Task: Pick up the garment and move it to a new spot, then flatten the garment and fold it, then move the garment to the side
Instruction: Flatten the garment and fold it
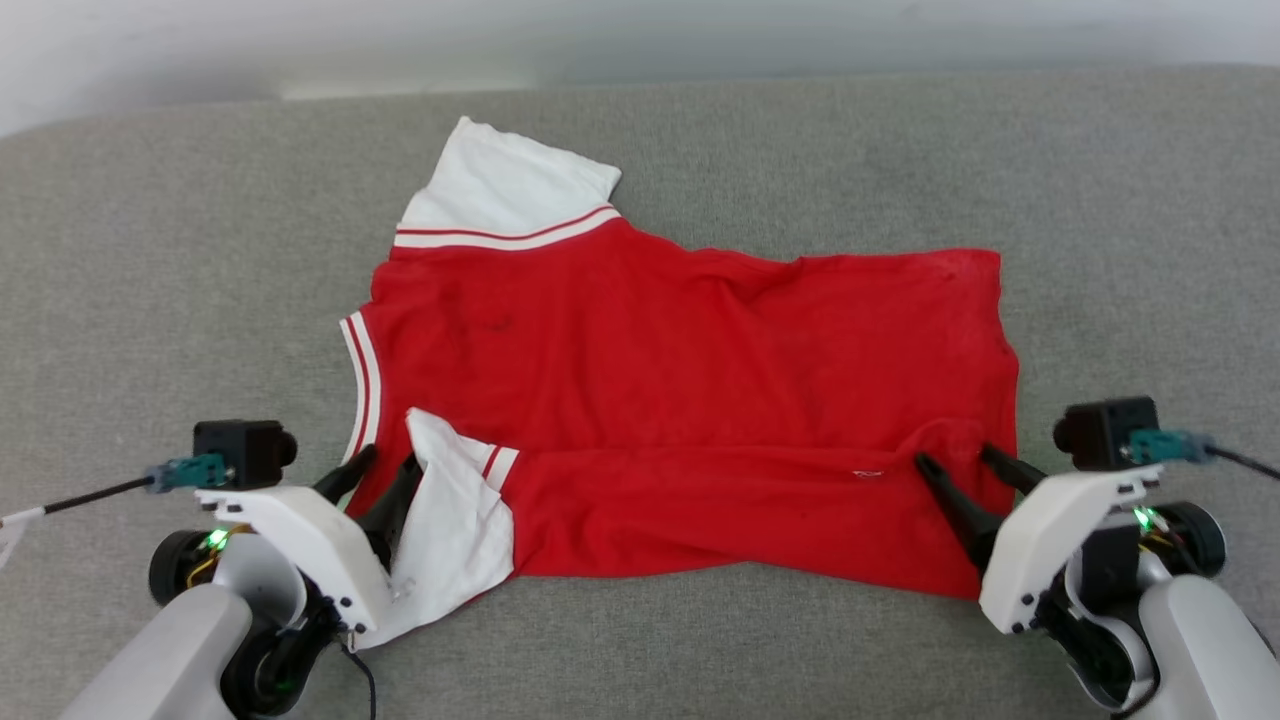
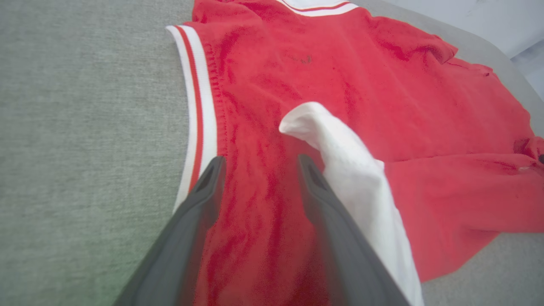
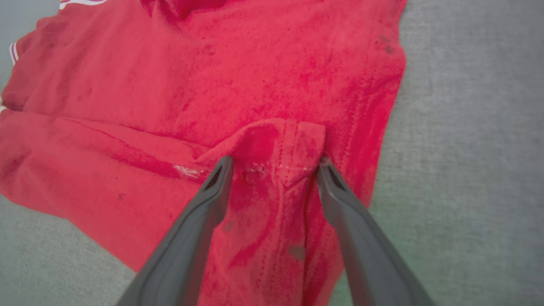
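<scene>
Jaws spread on both arms, the left gripper [image 1: 388,462] and right gripper [image 1: 955,456] straddle opposite ends of the folded near edge of the garment [image 1: 680,400] — it lies lengthwise, left to right, on the grey cushion [image 1: 150,250].

A red garment [image 1: 700,380] is pictured on a grey, finely woven surface [image 1: 900,150]. Its sleeves [image 1: 500,185] are shown in plain white, and the edge trim [image 1: 360,385] is striped in white and red. The left gripper [image 1: 390,457] and right gripper [image 1: 955,455] are seen with dark grey fingers, white housings [image 1: 300,540] and small green lights [image 1: 215,540].
</scene>
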Robot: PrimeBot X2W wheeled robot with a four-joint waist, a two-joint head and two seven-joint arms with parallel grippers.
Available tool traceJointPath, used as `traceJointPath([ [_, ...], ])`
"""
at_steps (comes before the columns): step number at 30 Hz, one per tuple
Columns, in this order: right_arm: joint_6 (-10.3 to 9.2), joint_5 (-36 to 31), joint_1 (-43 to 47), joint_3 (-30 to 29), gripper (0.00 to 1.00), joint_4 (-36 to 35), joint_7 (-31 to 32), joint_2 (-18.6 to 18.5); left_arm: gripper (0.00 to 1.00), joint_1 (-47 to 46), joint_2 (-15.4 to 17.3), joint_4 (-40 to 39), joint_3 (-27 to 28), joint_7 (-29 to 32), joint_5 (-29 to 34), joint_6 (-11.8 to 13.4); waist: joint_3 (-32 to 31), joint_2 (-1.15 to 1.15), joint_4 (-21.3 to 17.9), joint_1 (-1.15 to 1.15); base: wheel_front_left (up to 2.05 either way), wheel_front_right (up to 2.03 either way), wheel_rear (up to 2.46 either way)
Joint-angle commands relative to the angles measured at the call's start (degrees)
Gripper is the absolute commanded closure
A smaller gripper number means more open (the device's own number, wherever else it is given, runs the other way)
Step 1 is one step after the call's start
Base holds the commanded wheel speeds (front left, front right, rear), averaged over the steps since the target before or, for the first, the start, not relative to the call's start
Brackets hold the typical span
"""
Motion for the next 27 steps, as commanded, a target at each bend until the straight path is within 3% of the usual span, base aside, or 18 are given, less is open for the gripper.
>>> traceJointPath([
  [1,-0.06,0.22,1.58,-0.52,0.0,-0.31,-1.43,0.19,0.0,1.33,0.0,0.45,0.43,-0.81,-0.1,0.53,-1.55,0.0,0.38,-0.01,0.0,0.0,0.0],
  [8,-0.06,-2.51,7.21,-5.42,0.0,-6.13,-12.69,1.91,0.0,6.21,2.27,-1.51,3.1,-3.62,-1.27,4.58,-7.4,0.0,1.18,-0.01,0.0,0.0,0.0],
  [13,-0.06,-5.82,12.09,-9.51,0.0,-10.93,-14.66,4.46,0.0,10.07,5.7,-8.39,4.74,-2.25,-2.47,8.93,-11.2,0.0,1.61,-0.01,0.0,0.0,0.0],
  [22,-0.06,-8.88,19.04,-11.69,0.0,-20.13,-10.86,8.03,0.0,14.33,16.52,-25.69,2.77,13.71,-5.25,15.25,-12.8,0.0,1.06,-0.01,0.0,0.0,0.0],
  [27,-0.06,-8.93,19.33,-12.03,0.0,-22.82,-9.33,8.86,0.0,15.89,19.1,-30.47,1.63,20.12,-7.84,17.63,-10.24,0.0,-0.45,-0.01,0.0,0.0,0.0],
])
